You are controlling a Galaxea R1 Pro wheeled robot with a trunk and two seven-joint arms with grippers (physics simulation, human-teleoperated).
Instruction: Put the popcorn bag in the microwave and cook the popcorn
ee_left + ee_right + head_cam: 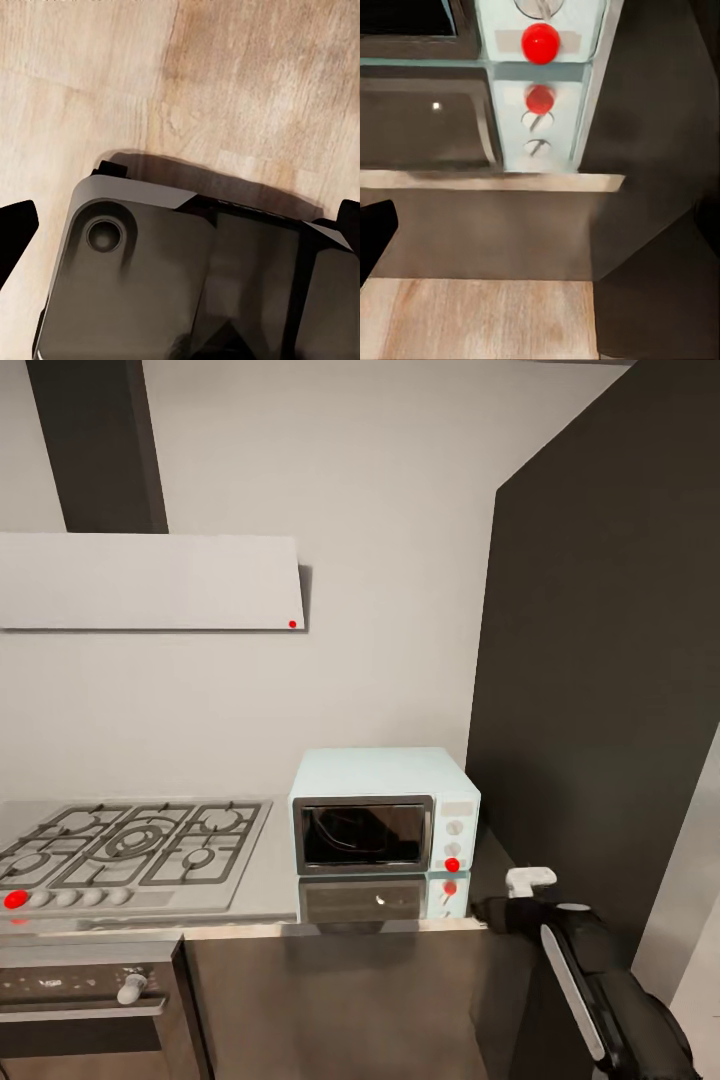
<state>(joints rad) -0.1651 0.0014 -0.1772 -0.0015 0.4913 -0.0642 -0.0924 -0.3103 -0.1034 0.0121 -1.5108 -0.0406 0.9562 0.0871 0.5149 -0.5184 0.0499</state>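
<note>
The mint-blue microwave [385,810] stands on the grey countertop [270,890] against the wall. Its dark glass door is shut and a red indicator light [452,865] glows below its two white knobs. The popcorn bag and the popcorn are out of view. My right gripper [492,910] hovers at the counter's front edge, just below and right of the microwave. In the right wrist view the light [541,43] and its reflection in the slab lie ahead of the open right gripper [540,225]. My left gripper [180,225] hangs open over my own dark base [187,285].
A steel gas hob [125,850] fills the counter's left part, with a white hood [150,580] above it and an oven [90,1000] below. A tall dark cabinet [600,690] rises right of the microwave. Light wood floor [225,82] lies underneath.
</note>
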